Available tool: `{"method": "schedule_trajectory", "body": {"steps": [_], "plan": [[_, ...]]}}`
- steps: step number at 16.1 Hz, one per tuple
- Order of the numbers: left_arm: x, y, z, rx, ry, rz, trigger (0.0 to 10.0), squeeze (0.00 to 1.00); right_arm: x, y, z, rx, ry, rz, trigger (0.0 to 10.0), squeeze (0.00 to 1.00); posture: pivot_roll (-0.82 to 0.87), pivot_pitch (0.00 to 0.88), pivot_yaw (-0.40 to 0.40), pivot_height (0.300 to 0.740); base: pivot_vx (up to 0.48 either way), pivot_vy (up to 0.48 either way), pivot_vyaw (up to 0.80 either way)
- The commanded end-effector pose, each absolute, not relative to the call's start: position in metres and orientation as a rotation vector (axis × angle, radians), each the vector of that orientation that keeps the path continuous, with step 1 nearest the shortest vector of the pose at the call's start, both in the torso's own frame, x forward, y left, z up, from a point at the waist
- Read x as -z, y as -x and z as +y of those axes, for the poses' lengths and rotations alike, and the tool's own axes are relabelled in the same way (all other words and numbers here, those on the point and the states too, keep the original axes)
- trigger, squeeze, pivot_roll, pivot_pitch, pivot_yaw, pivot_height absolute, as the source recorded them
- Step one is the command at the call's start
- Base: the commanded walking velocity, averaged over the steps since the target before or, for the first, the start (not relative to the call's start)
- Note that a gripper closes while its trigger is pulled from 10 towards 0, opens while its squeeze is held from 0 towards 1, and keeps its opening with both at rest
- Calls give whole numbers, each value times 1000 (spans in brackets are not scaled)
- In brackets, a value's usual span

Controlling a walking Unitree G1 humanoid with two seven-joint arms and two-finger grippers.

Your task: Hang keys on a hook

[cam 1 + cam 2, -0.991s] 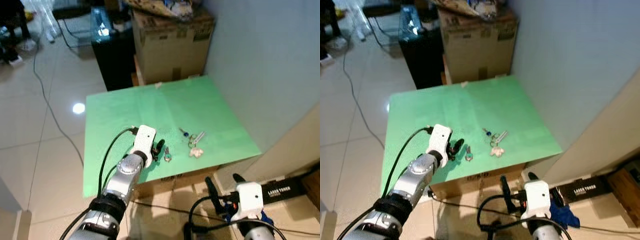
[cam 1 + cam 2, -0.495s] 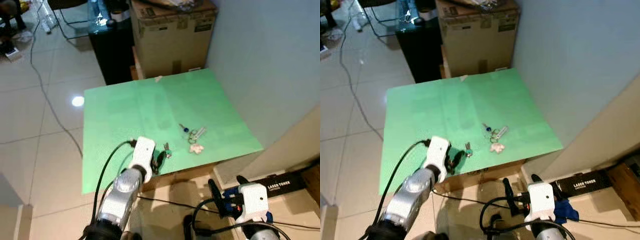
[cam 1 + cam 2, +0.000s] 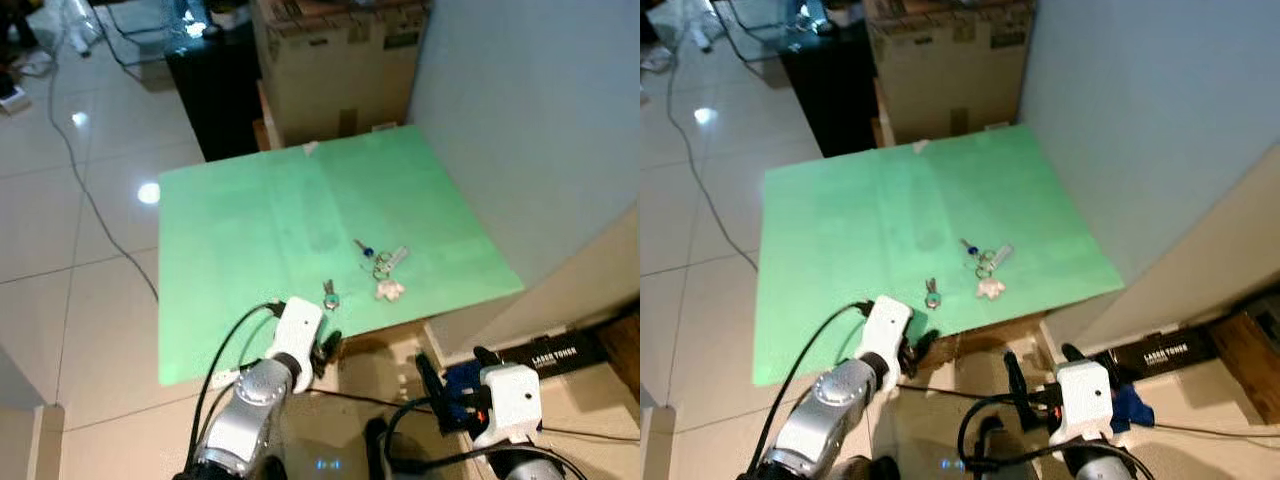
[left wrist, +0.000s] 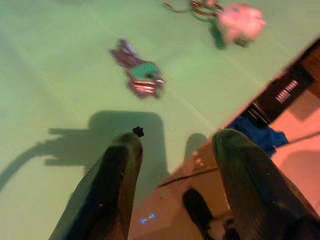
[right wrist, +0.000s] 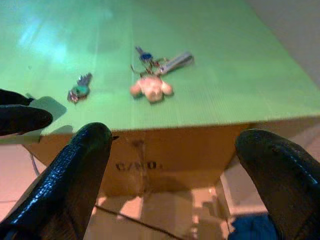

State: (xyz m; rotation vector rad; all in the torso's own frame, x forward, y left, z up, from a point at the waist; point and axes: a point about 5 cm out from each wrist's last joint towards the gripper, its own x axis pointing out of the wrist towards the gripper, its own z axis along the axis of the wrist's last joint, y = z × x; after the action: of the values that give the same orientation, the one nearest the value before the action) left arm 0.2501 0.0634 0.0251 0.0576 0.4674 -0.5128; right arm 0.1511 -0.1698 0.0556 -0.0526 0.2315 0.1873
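Observation:
A key bunch [image 3: 380,268] with a pale charm lies near the front right of the green tabletop [image 3: 250,220]. A single green-headed key [image 3: 328,294] lies to its left, close to the front edge. My left gripper [image 3: 325,352] is open and holds nothing; it hangs just off that front edge, short of the single key [image 4: 141,75]. My right gripper [image 3: 450,372] is open and in front of the table, above the tabletop's level. Along its fingers I see the key bunch [image 5: 152,75] and the single key [image 5: 79,90].
The green top sits on a cardboard box [image 5: 165,160]. Behind the table stand a large cardboard box [image 3: 335,60] and a black cabinet [image 3: 210,90]. A pale wall [image 3: 540,120] runs along the right. A cable [image 3: 100,210] crosses the tiled floor; a black toner box [image 3: 560,352] lies at the right.
My left gripper has pulled back from beside the single key to just off the table's front edge. Both sets of keys lie where they were. The head camera has shifted.

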Motion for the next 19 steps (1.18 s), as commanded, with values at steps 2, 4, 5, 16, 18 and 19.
{"method": "schedule_trajectory", "body": {"steps": [2,4,5,16,18,19], "plan": [[-26,-244,40,559,-18,465,10000,0,-64,-150,-167,-197,48,214,10000,0,-242,234,47,740,0,0,0],[-27,-249,31,560,-14,453,10000,0,-64,-145,-160,-217,57,221,10000,0,-250,244,48,740,0,0,0],[-31,-252,25,561,-4,432,10000,0,-64,-144,-159,-219,57,224,10000,0,-256,246,50,740,0,0,0],[-35,-261,-4,563,-54,351,10000,0,-66,-130,-159,-188,59,253,10000,0,-304,261,62,740,0,0,0],[-42,-265,-2,518,-32,301,10000,0,-66,-125,-160,-181,59,261,10000,0,-315,268,68,740,0,0,0],[-48,-267,-2,517,-28,274,10000,0,-65,-122,-161,-173,58,266,10000,0,-314,272,72,740,0,0,0]]}}
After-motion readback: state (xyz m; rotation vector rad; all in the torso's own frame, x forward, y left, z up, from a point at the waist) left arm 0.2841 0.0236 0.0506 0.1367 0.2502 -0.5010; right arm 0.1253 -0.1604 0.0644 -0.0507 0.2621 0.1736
